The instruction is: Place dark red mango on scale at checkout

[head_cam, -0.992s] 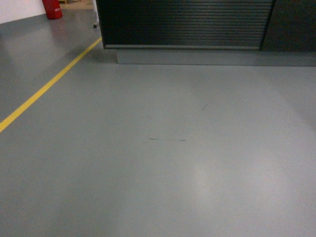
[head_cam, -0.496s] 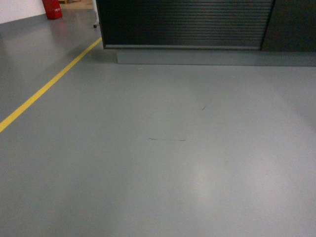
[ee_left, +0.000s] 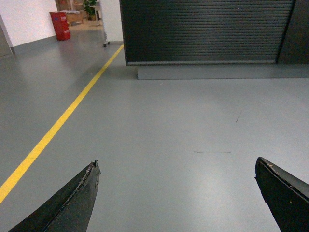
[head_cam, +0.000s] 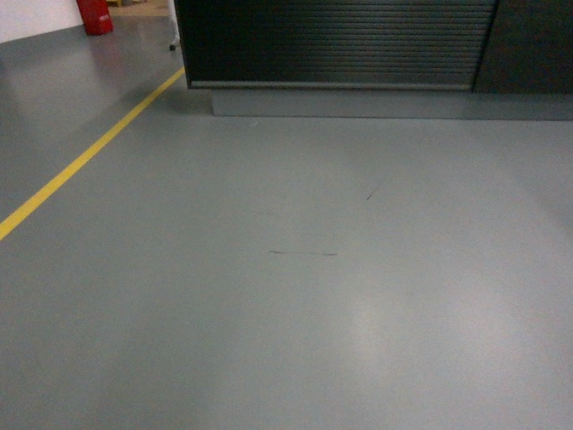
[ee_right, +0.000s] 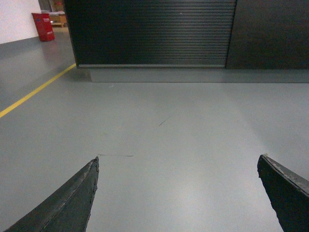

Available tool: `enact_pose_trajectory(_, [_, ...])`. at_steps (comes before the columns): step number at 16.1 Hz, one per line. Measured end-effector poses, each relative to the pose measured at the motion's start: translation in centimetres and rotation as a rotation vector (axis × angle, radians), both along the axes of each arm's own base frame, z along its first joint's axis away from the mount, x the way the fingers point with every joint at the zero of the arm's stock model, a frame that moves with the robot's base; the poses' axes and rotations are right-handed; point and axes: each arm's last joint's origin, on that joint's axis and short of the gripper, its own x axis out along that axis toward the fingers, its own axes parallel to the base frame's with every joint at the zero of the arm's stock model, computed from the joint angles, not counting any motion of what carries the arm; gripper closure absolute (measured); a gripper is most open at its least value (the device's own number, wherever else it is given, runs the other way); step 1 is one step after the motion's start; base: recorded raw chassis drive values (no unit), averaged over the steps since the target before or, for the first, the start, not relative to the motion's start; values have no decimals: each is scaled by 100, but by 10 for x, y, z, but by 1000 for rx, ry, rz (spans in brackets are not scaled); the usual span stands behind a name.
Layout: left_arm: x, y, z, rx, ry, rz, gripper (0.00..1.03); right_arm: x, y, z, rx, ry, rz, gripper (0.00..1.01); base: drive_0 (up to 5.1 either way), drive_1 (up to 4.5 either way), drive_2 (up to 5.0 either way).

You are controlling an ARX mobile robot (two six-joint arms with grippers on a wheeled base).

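The checkout [head_cam: 340, 45] stands ahead across the grey floor, a dark counter with a ribbed front panel and a grey plinth; it also shows in the left wrist view [ee_left: 207, 31] and the right wrist view [ee_right: 154, 34]. The dark red mango and the scale are out of view. My left gripper [ee_left: 177, 166] is open over bare floor, its two dark fingers wide apart with nothing between them. My right gripper [ee_right: 178, 162] is open the same way and empty. Neither gripper appears in the head view.
A yellow floor line [head_cam: 85, 157] runs diagonally on the left toward the counter's corner. A red bin [head_cam: 94, 15] stands far back left. Faint scuff marks [head_cam: 303, 253] cross the grey floor.
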Motion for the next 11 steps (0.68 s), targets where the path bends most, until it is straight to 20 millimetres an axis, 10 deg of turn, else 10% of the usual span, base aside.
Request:
enact_pose_trajectory(4, [0, 0, 0, 0, 0, 0, 5, 0, 0, 0, 0, 0, 0, 3, 0, 0, 0])
enact_pose_trajectory(11, [0, 0, 0, 0, 0, 0, 5, 0, 0, 0, 0, -2, 0, 3, 8, 437, -422])
